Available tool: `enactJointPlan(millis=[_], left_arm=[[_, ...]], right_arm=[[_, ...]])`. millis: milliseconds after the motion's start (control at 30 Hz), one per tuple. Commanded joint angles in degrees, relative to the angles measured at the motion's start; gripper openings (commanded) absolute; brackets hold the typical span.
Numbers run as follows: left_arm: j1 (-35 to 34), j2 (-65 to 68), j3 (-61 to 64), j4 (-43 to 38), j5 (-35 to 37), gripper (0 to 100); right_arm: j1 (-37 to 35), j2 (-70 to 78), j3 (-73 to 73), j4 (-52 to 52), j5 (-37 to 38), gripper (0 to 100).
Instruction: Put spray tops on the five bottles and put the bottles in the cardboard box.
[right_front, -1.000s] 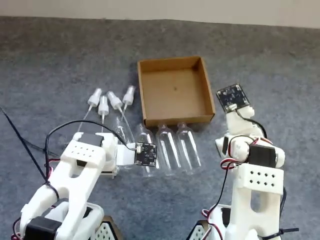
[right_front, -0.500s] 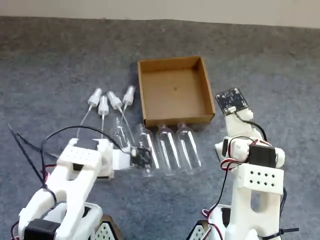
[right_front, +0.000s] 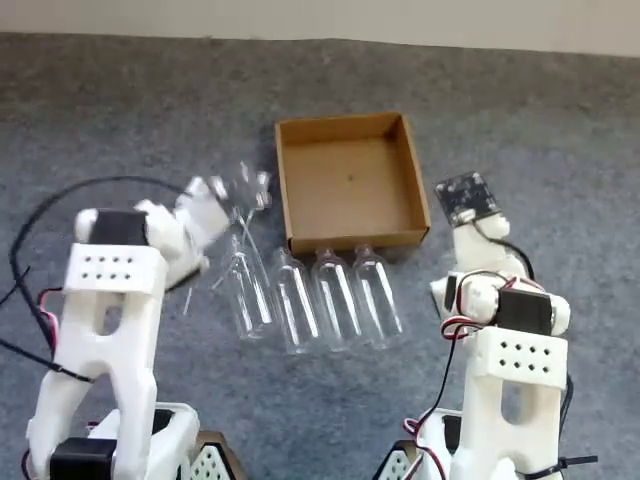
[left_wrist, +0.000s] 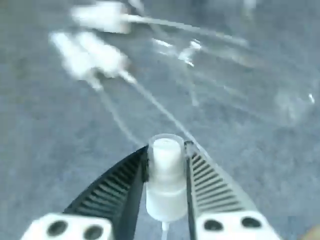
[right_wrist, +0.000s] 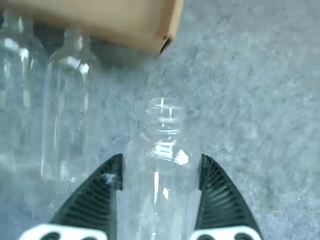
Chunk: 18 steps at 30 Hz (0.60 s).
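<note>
Grey carpet (right_front: 120, 110) covers the whole work surface. Cardboard box (right_front: 350, 180) sits open in the middle, nothing inside it.

Four bottles (right_front: 335, 295) lie on their sides in a row just in front of the box, necks pointing at its front wall, no tops on them. The two nearest the right end have necks almost touching the box wall.

Left arm (right_front: 110, 270) is to the left of the box, wrist end blurred. Left gripper (left_wrist: 166, 150) has its fingers nearly closed, pinching a white spray top (left_wrist: 165, 185) by its sides, with the flat cap end sticking out past the fingertips. Loose spray tops (left_wrist: 92, 55) lie on the carpet left of the box, beside the left end of the bottle row; too blurred to count.

Right arm (right_front: 510, 350) is to the right of the box, near its front right corner. Right gripper (right_wrist: 161, 160) has its fingers closed around the body of a clear bottle (right_wrist: 162, 130) and holds it on both sides. The bottle's open threaded neck points toward the box's front right corner, a bit short of it, no top on it. Two bottles from the row lie beside it, against the box front.
</note>
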Motion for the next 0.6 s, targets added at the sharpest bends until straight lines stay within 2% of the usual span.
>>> enactJointPlan(millis=[0, 133, 333, 400, 567], left_arm=[[-0.13, -0.57, -16.04, 2.11, 14.42, 4], [2.77, -0.57, -26.68, 2.20, 24.26, 4], [5.41, -0.57, -39.08, 1.93, 35.87, 4], [5.58, -0.57, -42.07, 1.93, 38.95, 4], [9.54, -0.57, -49.45, 2.29, 43.16, 4]], right_arm=[[-2.33, -1.98, -6.90, -7.43, -8.18, 2.2], [-11.74, -1.45, -8.66, -15.69, -13.63, 2.1], [-22.81, -1.36, -7.34, -35.30, -19.34, 0.5], [-24.31, -1.80, -5.32, -36.09, -19.43, 0.5], [-27.12, -1.98, -2.15, -30.02, -18.37, 0.5]])
